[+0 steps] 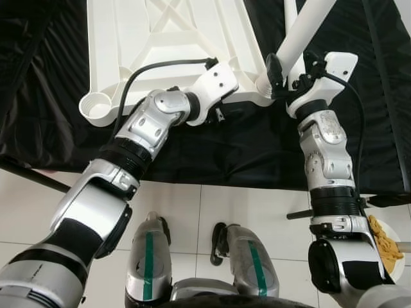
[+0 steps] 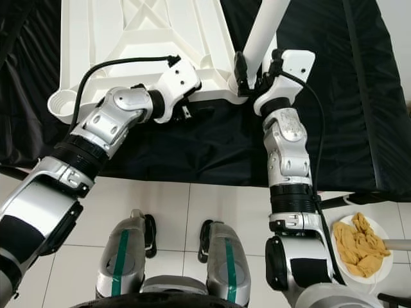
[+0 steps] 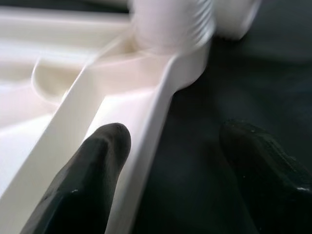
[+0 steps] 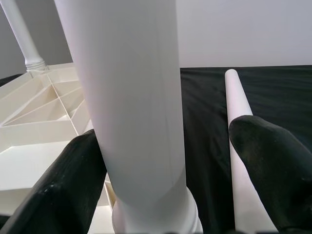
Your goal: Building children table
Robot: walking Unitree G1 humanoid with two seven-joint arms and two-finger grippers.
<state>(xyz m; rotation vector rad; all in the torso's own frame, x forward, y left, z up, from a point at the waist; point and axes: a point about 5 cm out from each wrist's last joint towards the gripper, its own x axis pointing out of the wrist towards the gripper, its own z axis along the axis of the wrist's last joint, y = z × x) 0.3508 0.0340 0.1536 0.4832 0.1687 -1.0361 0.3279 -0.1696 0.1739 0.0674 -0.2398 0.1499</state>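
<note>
Inverted white tabletop [image 1: 173, 38] on the black cloth [image 1: 212, 147], at 12 o'clock from us. Our right gripper [image 1: 287, 76], fingers parted around the white leg [image 1: 302, 35], one pad touching, seats it in the corner socket [image 1: 264, 86] at 1 o'clock. Our left gripper [image 1: 219, 115], fingers open astride the tabletop's rim, is moving. Risk: a tilted leg could cross-thread or slip free, since the grasp looks loose.

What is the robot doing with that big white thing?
It is putting together a little table. The white plastic tabletop lies upside down on a black cloth. The right gripper is open around a white round leg standing in a corner socket. The left gripper straddles the tabletop's edge, open.
</note>
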